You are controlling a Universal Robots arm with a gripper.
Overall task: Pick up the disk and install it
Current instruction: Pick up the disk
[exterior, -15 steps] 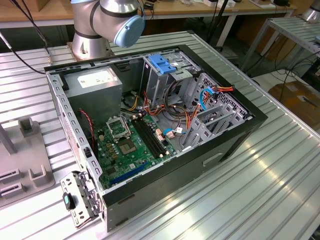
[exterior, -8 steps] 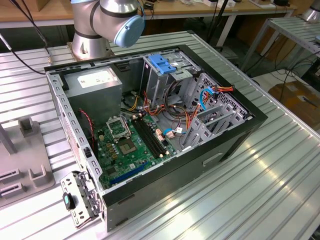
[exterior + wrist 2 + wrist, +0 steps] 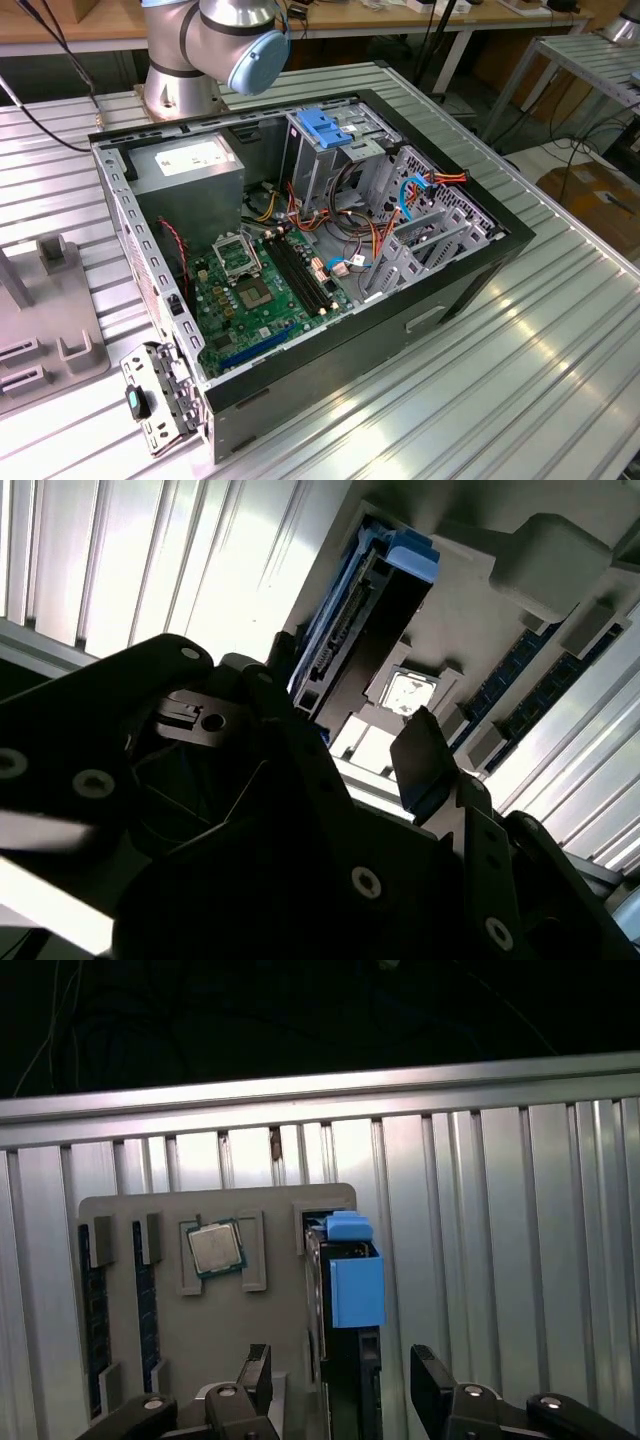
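Exterior view overlooks the case (image 3: 455,300) — both wrist views closely share the holder (image 3: 280,1310) (image 3: 470,610).

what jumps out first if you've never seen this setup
The open computer case lying on the ribbed metal table, its green motherboard bare, dominates the exterior view. In the first wrist view the disk in its bright blue carrier stands on edge in a grey holder, with the open tool straddling it.
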